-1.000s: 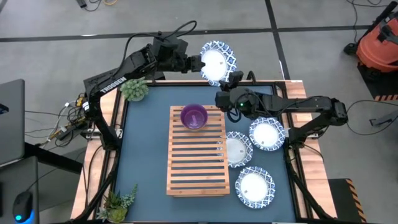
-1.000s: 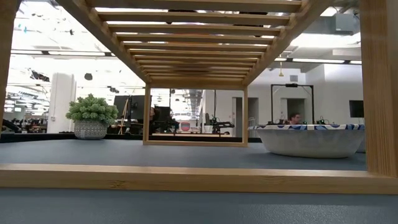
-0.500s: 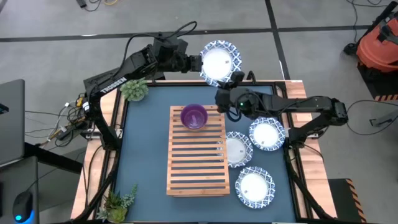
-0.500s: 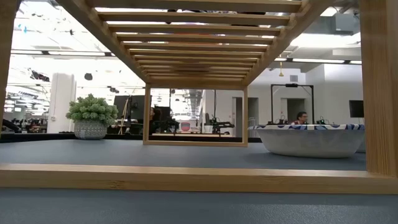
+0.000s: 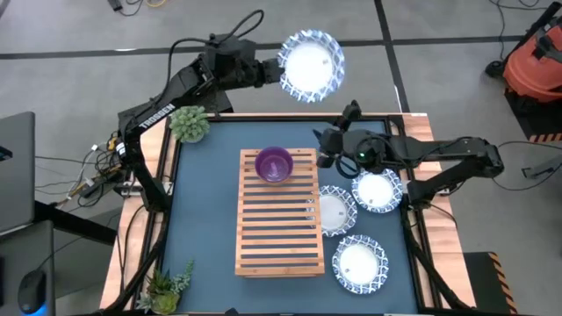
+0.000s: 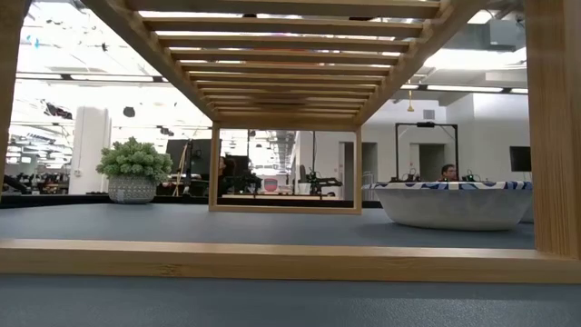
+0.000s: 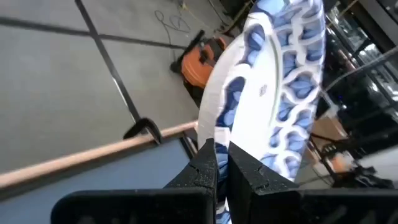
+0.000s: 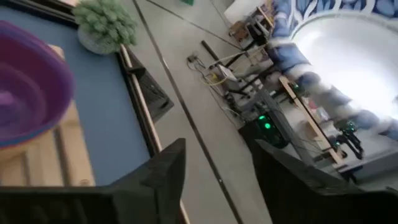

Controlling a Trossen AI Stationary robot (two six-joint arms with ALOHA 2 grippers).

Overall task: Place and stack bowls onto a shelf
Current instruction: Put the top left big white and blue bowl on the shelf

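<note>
High view, left arm: left gripper (image 5: 274, 74) is raised beyond the far edge of the dark blue tabletop (image 5: 206, 211), fingers closed on the rim of a wide shallow white dish with a blue patterned rim (image 5: 309, 66), which hangs in the air past the table.
Left wrist view: the two dark fingers (image 7: 205, 169) stand almost together, pinching the edge of the held dish (image 7: 273, 93), which is tilted nearly on edge.
High view, right arm: right gripper (image 5: 327, 149) sits over the far right part of the table, just beside the far right corner of the rectangular light-wood slatted shelf (image 5: 277, 237).
Right wrist view: its fingers (image 8: 161, 171) are spread apart with nothing between them.
Shelf contents: a small plain purple plastic bowl (image 5: 274, 164) rests on the far end of the slats.
Other dishes: three more blue-rimmed white dishes lie on the tabletop right of the shelf, one (image 5: 336, 211) touching the shelf's edge, one (image 5: 377, 190) farther right, one (image 5: 359, 262) nearer the front.
Plants: a small green potted plant (image 5: 190, 124) at the far left corner, another (image 5: 167, 285) at the near left corner.
Low view: one dish (image 6: 454, 204) shows through the shelf frame (image 6: 290, 259).
</note>
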